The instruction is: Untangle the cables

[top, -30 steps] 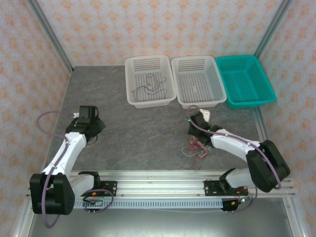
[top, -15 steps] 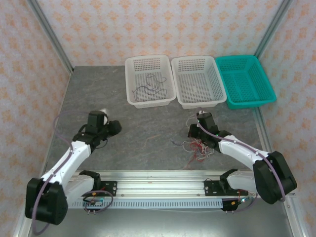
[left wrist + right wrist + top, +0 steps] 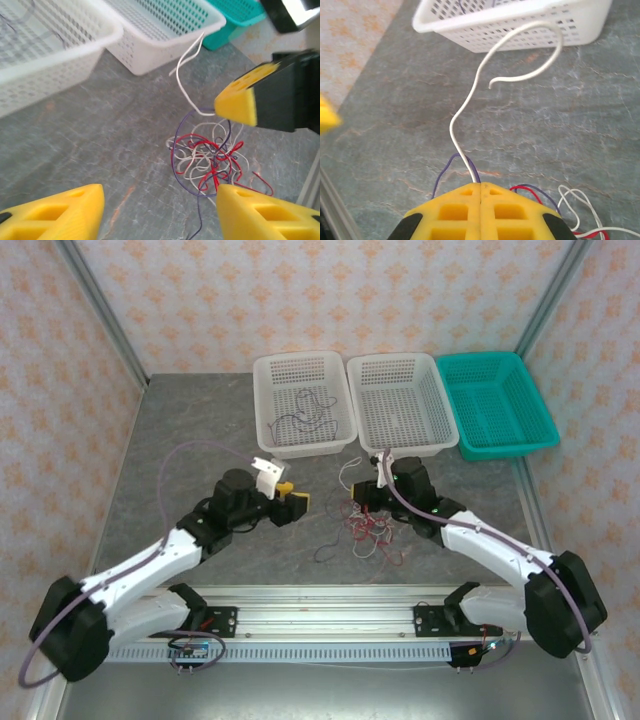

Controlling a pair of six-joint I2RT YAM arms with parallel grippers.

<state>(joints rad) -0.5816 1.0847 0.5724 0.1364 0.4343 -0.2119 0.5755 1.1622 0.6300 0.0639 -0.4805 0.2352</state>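
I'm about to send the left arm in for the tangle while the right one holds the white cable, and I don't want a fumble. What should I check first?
1. Hold of the right gripper on the white cable: ok. The jaws are shut and the cable comes out between them.
2. Is the left gripper ready to grasp: ok. The jaws are apart with nothing in them.
3. Is the tangle ahead of the left gripper: ok. It lies on the table just beyond the fingers.
4. Are the two grippers apart: ok, though they are close to each other above the tangle.
5. Is the white cable free of the tangle: cannot tell. Its lower run is hidden behind the right gripper.
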